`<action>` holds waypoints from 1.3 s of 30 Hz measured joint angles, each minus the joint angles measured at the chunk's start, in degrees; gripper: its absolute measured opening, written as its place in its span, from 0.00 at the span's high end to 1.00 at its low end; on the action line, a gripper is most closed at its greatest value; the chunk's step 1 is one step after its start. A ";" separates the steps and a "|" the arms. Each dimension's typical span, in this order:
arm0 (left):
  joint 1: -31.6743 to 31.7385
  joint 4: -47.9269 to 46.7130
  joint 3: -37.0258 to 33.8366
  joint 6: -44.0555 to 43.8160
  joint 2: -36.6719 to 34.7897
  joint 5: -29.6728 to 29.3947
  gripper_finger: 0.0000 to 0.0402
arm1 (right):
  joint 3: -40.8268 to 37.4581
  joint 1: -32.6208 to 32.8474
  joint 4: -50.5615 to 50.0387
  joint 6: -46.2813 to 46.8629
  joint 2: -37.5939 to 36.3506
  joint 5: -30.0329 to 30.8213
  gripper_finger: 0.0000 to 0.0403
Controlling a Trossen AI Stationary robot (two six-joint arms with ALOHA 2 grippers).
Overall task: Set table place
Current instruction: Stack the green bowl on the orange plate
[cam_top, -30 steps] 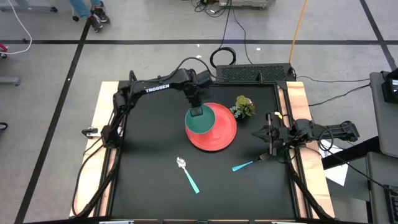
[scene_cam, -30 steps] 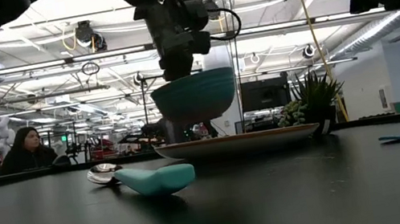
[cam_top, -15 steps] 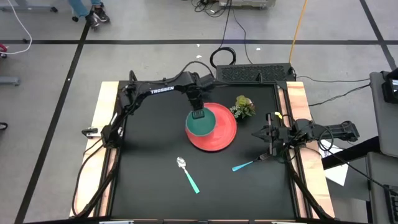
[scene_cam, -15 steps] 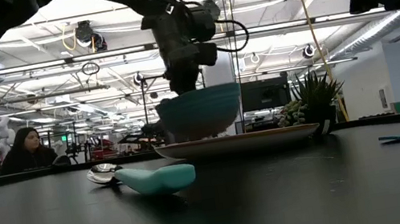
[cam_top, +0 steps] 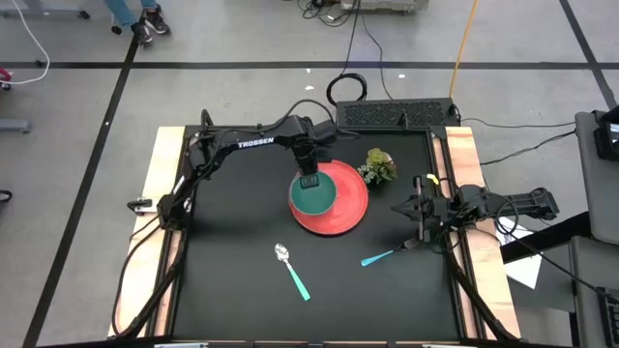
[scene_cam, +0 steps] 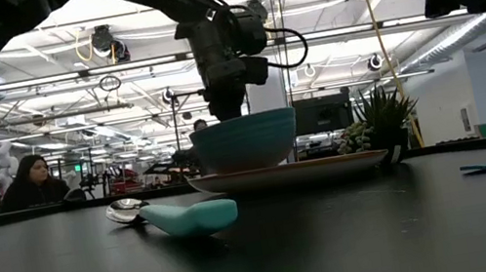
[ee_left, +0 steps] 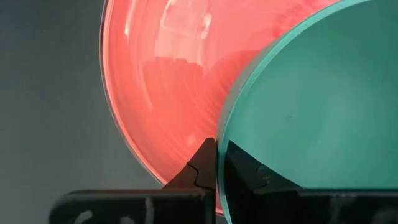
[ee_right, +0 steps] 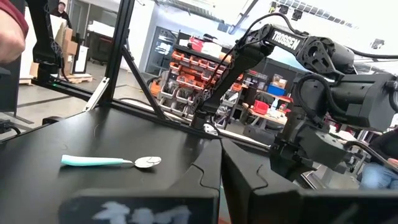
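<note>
The table (cam_top: 242, 232) carries the whole setting on its black top, and the place (cam_top: 348, 213), a flat red plate, lies toward the far middle of it so that the other pieces can be ranged around it. On the plate's left part sits a teal bowl (cam_top: 311, 195); in the low view its base appears to meet the plate, so I judge it set down or all but set down. The left gripper (cam_top: 309, 178) reaches over the plate from the far left and pinches the bowl's rim, one finger (ee_left: 202, 168) outside the wall and one inside, nearly closed because the wall is thin. That rim hold suits lowering the bowl level. A small potted plant (cam_top: 379, 166) stands just beside the plate's far right edge as decoration. A spoon (cam_top: 291, 270) lies near the front, well apart from the plate, and a second utensil (cam_top: 379, 257) lies to the right, both apparently awaiting placement. The right gripper (cam_top: 423, 220) waits at the right edge, fingers together, holding nothing
</note>
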 joint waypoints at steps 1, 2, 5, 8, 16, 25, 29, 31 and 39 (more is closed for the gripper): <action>0.02 0.00 0.00 -0.02 0.00 0.00 0.98 | 0.01 0.00 0.01 0.00 0.00 0.00 1.00; 0.04 -0.02 0.00 -0.04 0.02 -0.01 0.98 | 0.01 -0.01 0.00 0.01 0.00 0.00 1.00; 0.04 -0.02 0.00 -0.26 0.01 -0.02 0.97 | 0.02 -0.02 0.01 0.00 0.00 0.00 1.00; 0.00 -0.04 0.00 -0.19 0.00 -0.02 0.96 | 0.02 -0.02 0.01 0.01 0.00 0.00 1.00; -0.24 0.00 0.00 -0.07 0.00 -0.02 0.96 | 0.01 -0.02 0.01 0.01 0.00 0.00 1.00; -1.34 1.07 0.00 -0.17 0.00 -0.02 0.96 | 0.01 -0.02 0.01 0.02 0.00 0.00 1.00; -1.75 1.75 0.00 -0.24 0.05 -0.02 0.98 | 0.02 -0.02 0.01 0.20 0.00 0.00 1.00; -1.90 2.25 0.00 -0.26 0.41 0.00 0.98 | 0.02 -0.02 0.01 0.22 0.00 0.00 1.00; -1.84 2.62 -0.42 -0.28 1.01 -0.17 0.98 | 0.01 -0.02 0.01 0.22 0.00 0.00 1.00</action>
